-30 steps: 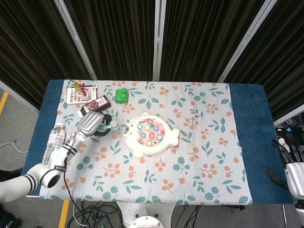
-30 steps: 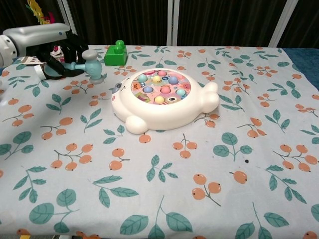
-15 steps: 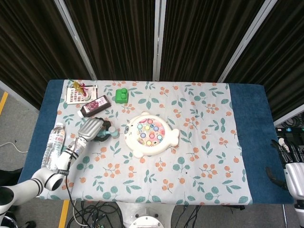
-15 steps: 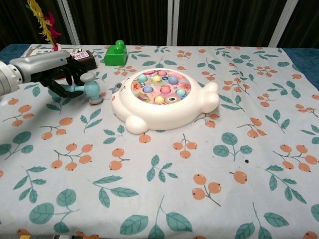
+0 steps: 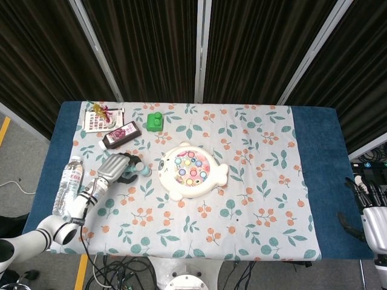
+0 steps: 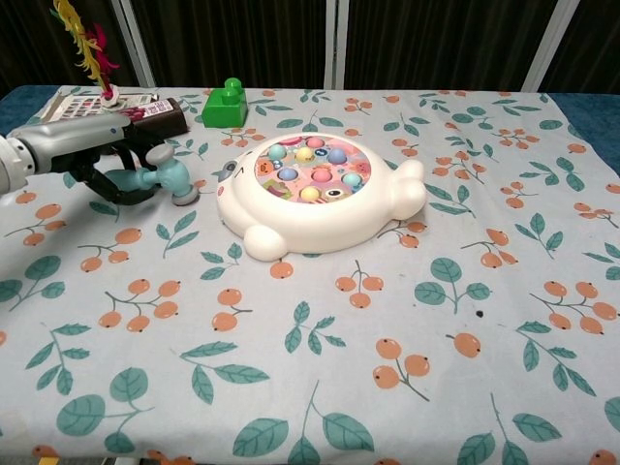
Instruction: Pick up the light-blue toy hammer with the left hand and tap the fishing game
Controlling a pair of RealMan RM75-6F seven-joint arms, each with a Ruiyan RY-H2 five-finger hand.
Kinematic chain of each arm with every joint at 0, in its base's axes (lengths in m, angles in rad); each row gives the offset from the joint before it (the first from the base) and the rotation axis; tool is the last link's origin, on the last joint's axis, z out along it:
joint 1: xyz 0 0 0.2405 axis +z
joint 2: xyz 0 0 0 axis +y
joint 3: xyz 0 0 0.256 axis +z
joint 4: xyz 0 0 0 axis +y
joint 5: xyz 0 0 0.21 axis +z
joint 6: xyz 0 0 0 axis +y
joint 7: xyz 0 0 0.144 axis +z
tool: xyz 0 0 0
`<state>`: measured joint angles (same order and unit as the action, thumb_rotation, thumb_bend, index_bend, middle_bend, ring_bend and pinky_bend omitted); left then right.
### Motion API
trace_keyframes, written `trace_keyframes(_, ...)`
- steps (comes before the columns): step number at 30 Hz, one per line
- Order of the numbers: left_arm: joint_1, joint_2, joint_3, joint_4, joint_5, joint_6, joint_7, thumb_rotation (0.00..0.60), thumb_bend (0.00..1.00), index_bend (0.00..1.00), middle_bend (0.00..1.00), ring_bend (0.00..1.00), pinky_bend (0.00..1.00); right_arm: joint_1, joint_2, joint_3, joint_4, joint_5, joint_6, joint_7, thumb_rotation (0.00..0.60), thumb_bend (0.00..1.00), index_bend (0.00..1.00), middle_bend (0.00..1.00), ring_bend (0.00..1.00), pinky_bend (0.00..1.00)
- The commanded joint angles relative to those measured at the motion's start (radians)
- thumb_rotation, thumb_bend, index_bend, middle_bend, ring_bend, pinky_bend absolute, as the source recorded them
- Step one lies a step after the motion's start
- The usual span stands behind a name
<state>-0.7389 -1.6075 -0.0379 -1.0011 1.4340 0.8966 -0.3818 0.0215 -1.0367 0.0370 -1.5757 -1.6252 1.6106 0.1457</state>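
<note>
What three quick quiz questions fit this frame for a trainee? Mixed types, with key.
1. True or false: the left hand has let go of the light-blue toy hammer.
2. The hammer head is: A) on top of the fishing game; B) beside its left edge, apart from it; C) next to the green block.
3. Fill in: the right hand sits at the table's ____ edge, holding nothing.

Key:
1. True
2. B
3. right
</note>
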Motion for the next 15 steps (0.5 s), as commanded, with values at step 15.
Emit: trace_keyframes(15, 0.188, 0.266, -0.079, -0.253, -0.079, 0.306, 0.127, 0.6, 0.22, 0.17, 0.23, 0.12, 0.15, 0.015, 0.023, 0.006, 0.014, 0.011, -0.026, 0.045, 0.6, 0.28, 0.03, 0.22, 0.0, 0.0)
